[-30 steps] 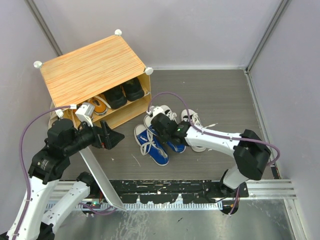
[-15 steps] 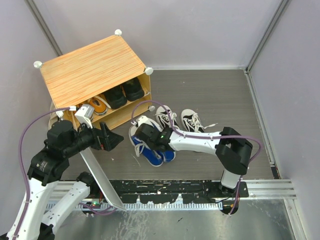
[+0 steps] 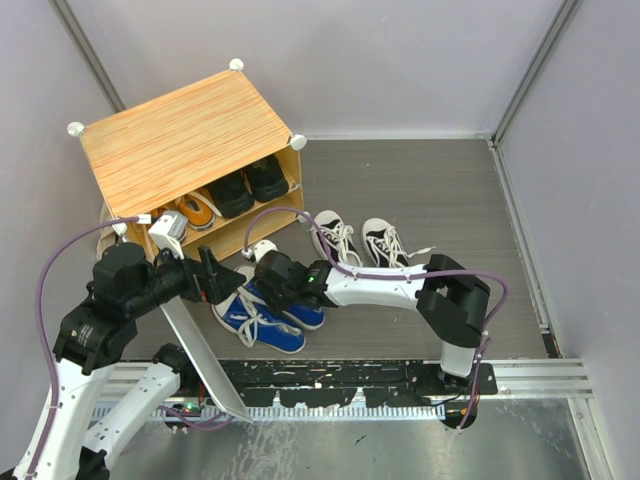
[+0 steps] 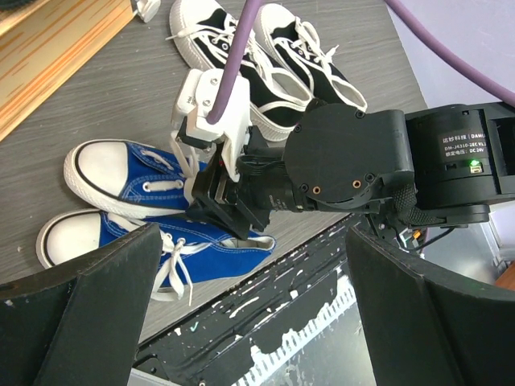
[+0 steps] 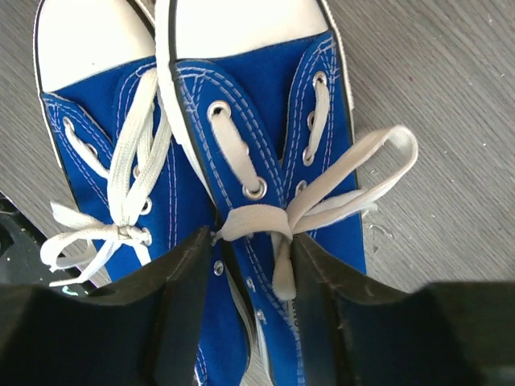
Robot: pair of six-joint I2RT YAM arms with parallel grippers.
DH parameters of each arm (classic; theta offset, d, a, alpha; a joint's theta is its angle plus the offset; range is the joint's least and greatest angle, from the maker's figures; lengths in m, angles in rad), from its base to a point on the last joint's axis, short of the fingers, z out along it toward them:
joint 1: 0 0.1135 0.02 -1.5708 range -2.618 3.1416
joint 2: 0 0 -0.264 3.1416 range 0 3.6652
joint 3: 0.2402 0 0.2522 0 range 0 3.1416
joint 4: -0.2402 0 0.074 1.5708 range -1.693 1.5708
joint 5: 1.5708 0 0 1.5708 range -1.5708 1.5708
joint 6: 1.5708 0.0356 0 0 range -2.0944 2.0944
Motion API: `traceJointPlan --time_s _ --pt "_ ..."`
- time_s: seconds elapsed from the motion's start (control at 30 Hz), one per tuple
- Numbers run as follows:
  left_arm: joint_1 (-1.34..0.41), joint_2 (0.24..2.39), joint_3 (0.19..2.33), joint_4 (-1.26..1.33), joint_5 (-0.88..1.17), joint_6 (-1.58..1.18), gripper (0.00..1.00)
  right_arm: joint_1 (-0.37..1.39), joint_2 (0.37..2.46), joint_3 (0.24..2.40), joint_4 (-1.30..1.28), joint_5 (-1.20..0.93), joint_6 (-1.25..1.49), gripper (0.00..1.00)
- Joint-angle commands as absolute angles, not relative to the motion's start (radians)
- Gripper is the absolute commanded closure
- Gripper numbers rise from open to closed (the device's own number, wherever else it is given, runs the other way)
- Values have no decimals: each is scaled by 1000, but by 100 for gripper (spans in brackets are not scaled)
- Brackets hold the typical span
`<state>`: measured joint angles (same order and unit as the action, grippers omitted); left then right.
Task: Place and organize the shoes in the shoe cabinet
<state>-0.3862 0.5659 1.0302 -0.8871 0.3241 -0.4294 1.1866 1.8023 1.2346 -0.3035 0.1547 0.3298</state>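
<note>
The blue shoes (image 3: 255,318) with white toe caps lie side by side on the floor in front of the shoe cabinet (image 3: 180,135). My right gripper (image 5: 249,281) is low over their laces, jaws open a little. Its fingers straddle the pair's two adjoining inner walls and a white lace. A black-and-white lace-up pair (image 3: 350,238) lies further right. On the cabinet's shelf stand black shoes (image 3: 248,185) and orange shoes (image 3: 195,212). My left gripper (image 4: 257,314) hovers wide open, holding nothing, just left of the blue shoes (image 4: 129,177).
A white door panel (image 3: 195,345) slants down from the cabinet toward the black base rail (image 3: 330,385) at the near edge. Purple cables loop over both arms. Grey walls close in the floor at the back and right.
My right arm has dragged the blue pair leftward and nearer, to just beside my left gripper, and its jaws have spread apart. The left arm has barely moved.
</note>
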Motion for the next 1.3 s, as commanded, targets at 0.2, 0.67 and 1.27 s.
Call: traceJointPlan --time_s 0.2,0.67,1.27 --pt "-390 558 1062 -866 315 -417 2 1197 1657 1241 -298 111 268 29" --pt "-390 572 1031 -837 318 -439 2 1190 1546 1054 -297 108 140 27" --pt "-390 611 1062 -842 287 -443 2 1079 1646 1061 -161 193 89 99"
